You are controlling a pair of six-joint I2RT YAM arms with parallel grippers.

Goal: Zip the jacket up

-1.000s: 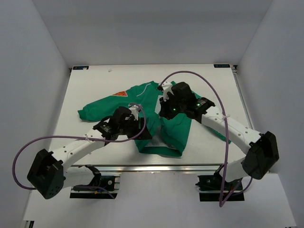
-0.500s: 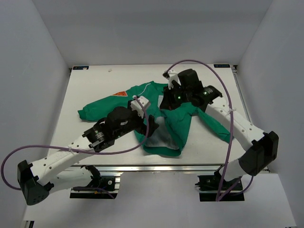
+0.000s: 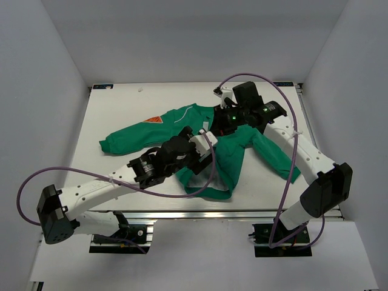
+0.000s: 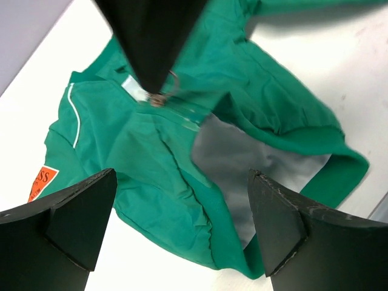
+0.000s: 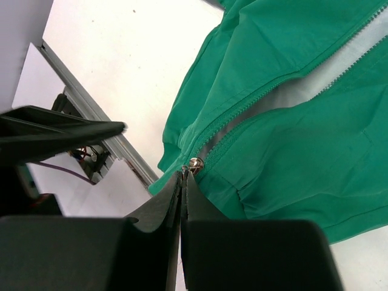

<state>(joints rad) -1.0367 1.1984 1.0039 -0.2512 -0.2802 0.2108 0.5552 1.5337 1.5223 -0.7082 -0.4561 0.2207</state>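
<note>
On table (image 3: 121,103), green jacket (image 3: 179,121), orange patch (image 4: 42,182) lettered "SS", right hand (image 5: 183,176) pinching zip pull (image 5: 194,163), left hand (image 4: 182,176) spread wide, empty.

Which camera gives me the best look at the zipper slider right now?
Right wrist: the zipper slider sits sharp and close at the right gripper tips. Left wrist shows it blurred. Top external does not show it.
</note>
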